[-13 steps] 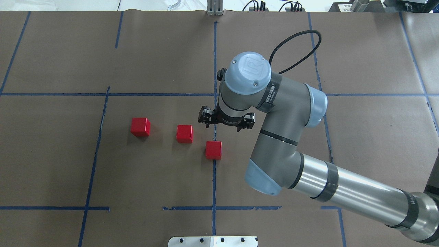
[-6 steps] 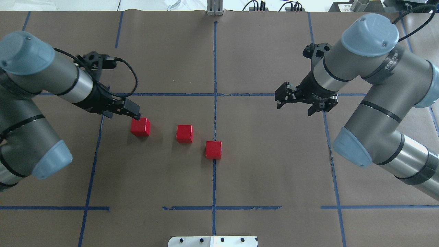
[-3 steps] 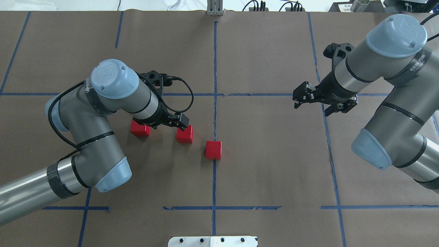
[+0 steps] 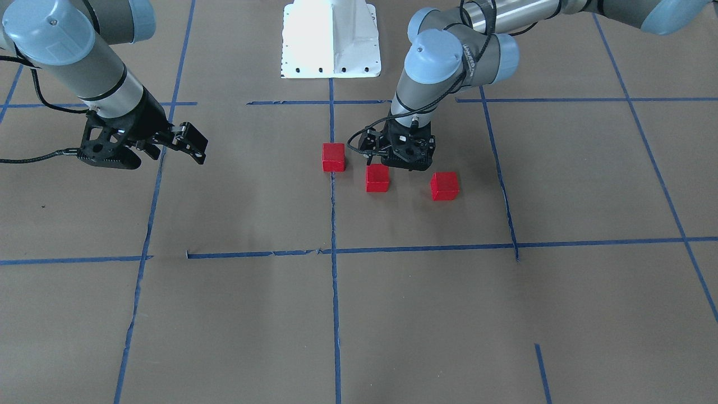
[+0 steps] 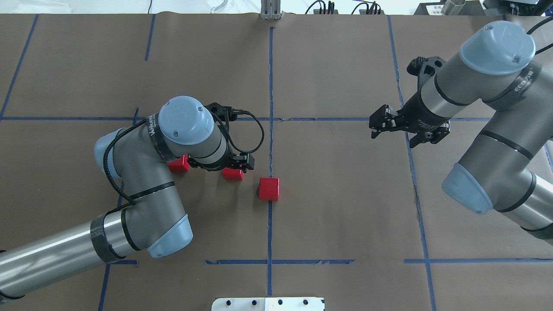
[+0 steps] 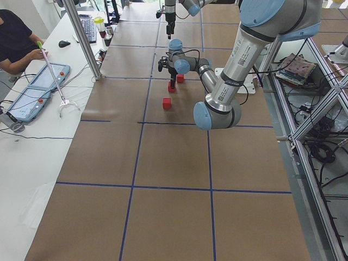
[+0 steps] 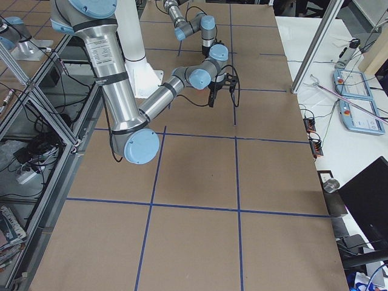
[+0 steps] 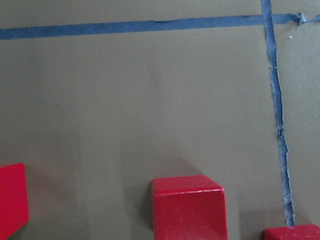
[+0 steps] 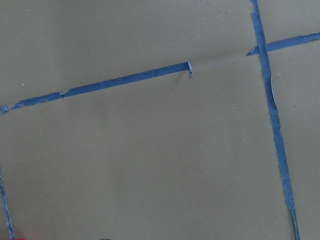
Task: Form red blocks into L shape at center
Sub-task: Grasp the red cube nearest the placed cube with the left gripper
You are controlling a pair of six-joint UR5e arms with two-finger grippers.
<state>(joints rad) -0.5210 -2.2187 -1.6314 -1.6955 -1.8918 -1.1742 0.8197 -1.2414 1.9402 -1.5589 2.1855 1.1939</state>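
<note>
Seemingly lining up a grasp, the left gripper (image 5: pixel 236 165) hovers over the middle red block (image 5: pixel 232 174), jaws wide open, while the right gripper (image 5: pixel 394 134) hangs upper right, jaws apart.

White capitals run sideways along a black strap (image 5: pixel 154 126) around the wrist joint of the left arm (image 5: pixel 142 181), left of centre in the overhead view. They seem to begin "WAN"; the rest is too small to make out. A second black strap (image 5: pixel 522 81) on the right arm (image 5: pixel 497 142), upper right of that frame, has white letters that look like "EED", followed by marks that cannot be read. In the front-facing view, the left arm's strap appears at upper centre-right with its white print illegible. No other writing can be read.
</note>
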